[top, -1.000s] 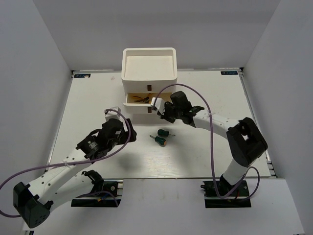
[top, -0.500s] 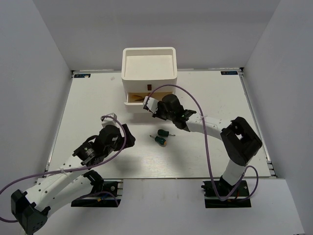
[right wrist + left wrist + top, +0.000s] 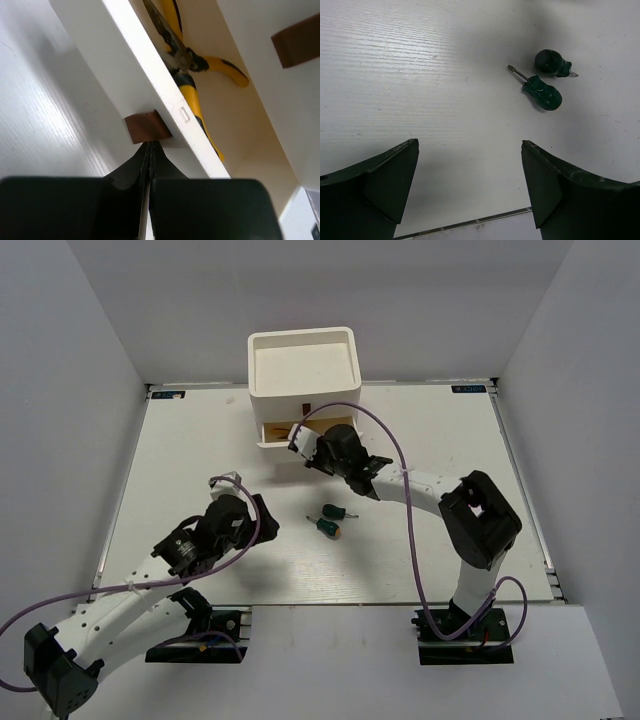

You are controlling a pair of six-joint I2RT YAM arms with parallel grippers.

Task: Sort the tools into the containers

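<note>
The white organizer (image 3: 252,368) stands at the back centre. Its lower drawer (image 3: 272,431) is open a little, and yellow-handled pliers (image 3: 188,64) lie inside. My right gripper (image 3: 305,448) is shut and empty. Its tips (image 3: 150,145) press against the drawer's brown handle (image 3: 146,127). Two stubby green-handled screwdrivers (image 3: 338,511) (image 3: 326,528) lie on the table mid-centre. They also show in the left wrist view (image 3: 552,62) (image 3: 542,93). My left gripper (image 3: 262,519) (image 3: 470,145) is open and empty above the table, left of them. The thin long screwdrivers are out of view.
The upper drawer's brown handle (image 3: 298,40) shows above the open drawer. The table's near edge (image 3: 470,222) lies just below my left fingers. Grey walls close in the table on both sides and at the back.
My right gripper moved left and back against the lower drawer's handle, and the drawer slid a little way in. My left arm drew back slightly toward the near side.
</note>
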